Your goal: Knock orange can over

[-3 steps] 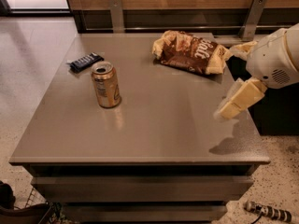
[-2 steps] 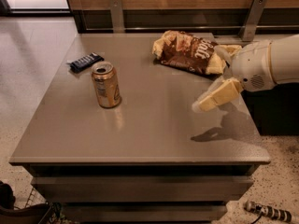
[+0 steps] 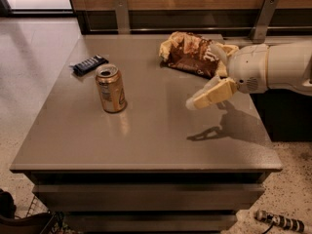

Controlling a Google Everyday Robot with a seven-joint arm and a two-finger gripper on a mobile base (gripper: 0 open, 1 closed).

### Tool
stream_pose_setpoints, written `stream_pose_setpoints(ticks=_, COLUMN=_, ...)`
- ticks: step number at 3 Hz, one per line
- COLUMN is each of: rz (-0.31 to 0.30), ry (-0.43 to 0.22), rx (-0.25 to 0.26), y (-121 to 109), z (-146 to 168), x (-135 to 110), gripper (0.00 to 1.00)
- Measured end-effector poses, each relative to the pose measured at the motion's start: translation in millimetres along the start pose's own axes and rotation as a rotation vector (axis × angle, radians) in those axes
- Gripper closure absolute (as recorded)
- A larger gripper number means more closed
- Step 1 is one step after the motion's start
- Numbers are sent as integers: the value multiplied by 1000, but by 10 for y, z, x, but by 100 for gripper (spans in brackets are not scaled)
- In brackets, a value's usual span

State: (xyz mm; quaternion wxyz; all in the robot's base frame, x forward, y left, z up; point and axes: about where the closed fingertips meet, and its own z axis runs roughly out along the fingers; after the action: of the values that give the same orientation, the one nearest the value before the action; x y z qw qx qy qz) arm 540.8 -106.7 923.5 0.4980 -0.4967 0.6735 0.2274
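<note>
One orange can (image 3: pixel 110 88), golden metallic, silver pull-tab top, pale side patch. Upright on the worktop (image 3: pixel 146 145), long axis vertical, top up. Well right of it, hovering: tool (image 3: pixel 195 101), fully open.

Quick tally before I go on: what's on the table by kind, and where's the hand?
Drink cans: 1, the orange can, upright.
Snack bags: 1, the snack bag.
Dark wrapped bars: 1, the dark bar.
Total: 3.
The hand hovers over the table, apart from the can, near the snack bag.
</note>
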Motion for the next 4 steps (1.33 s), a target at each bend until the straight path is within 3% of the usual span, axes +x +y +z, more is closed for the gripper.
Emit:
stream_pose_setpoints(ticks=1, rz=-4, ry=-17, rx=-6, y=-4, z=68, x=-7, gripper=0)
stream_pose_setpoints(ticks=2, rz=-11, ry=-76, rx=-40, y=-16, z=397, x=-44, gripper=0)
stream_pose_setpoints(ticks=3, rz=-16, ry=-148, rx=-105, y=-4, z=913, x=-158, gripper=0)
stream_pose_setpoints(ticks=4, rz=-10, ry=-182, rx=-141, y=45, z=1178, x=-218, gripper=0)
